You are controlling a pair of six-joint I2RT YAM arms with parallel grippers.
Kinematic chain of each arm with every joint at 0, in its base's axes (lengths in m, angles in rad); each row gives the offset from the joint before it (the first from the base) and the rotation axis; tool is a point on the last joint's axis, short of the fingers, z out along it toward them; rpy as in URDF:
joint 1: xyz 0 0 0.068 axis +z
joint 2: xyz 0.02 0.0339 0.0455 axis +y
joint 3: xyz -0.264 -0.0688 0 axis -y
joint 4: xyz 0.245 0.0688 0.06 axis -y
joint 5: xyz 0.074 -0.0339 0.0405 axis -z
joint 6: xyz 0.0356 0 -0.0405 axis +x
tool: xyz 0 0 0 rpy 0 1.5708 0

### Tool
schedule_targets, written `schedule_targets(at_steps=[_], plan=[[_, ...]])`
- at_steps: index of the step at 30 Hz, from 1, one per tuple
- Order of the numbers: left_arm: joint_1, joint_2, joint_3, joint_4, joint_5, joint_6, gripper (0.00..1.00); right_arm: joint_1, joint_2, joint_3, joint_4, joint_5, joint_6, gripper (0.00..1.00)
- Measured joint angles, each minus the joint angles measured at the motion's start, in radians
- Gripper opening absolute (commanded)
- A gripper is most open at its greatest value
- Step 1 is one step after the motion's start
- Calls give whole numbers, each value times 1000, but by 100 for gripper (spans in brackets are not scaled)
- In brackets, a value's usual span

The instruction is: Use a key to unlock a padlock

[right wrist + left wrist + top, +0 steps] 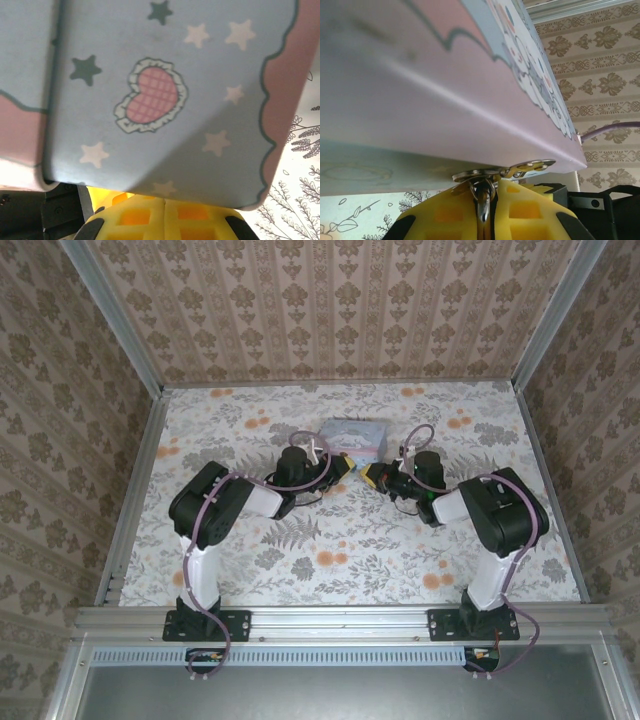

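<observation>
Evidently the padlock (483,210) was the small shiny metal thing hanging from the hasp (475,176) on the lower edge of the pale blue tin (445,100). We read it so only by judgement, since little more than a loop and a bright sliver of it showed. Its long axis ran from 12 o'clock at the hasp down to 6 o'clock in the left wrist view, straight along the fingers. The left gripper (489,192) was clamped on it, the yellow pads (445,215) pressed in from 9 and 3 o'clock with only that sliver between them.

From above, the tin stood at 12 o'clock from both arms on the flowered surface (330,540), and the two grippers met just beside its near edge. The right gripper (164,205) lay at about 4 o'clock from the left one, close to touching, so the lock sat at 10 o'clock from its tip. Its fingers were pressed fully together under the tin's star-and-heart face. Whether the key was pinched in that seam we could not tell.

We judged the left arm the nearer and the holder. Any key would need to travel toward 10 o'clock and line up with the lock's long axis.
</observation>
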Motion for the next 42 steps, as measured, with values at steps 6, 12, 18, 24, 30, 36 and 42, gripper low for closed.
schedule_targets(at_steps=[6,12,18,24,30,36,42], plan=[[0,0,-10,22,16,-57,0,-1,-42,8,-92,-1,-136,0],[0,0,-25,85,-6,-152,0,-3,-8,6,19,-15,-28,0],[0,0,-32,121,-32,-206,0,-6,61,2,186,-15,151,0],[-8,0,-32,134,-14,-217,0,-6,69,7,212,-26,198,0],[-7,-3,-32,103,-9,-198,0,-11,39,36,71,-48,102,0],[-7,-28,-32,44,-7,-145,0,-13,36,44,41,-68,80,0],[-7,-60,-32,-55,-10,-50,0,-11,56,45,41,-79,83,16]])
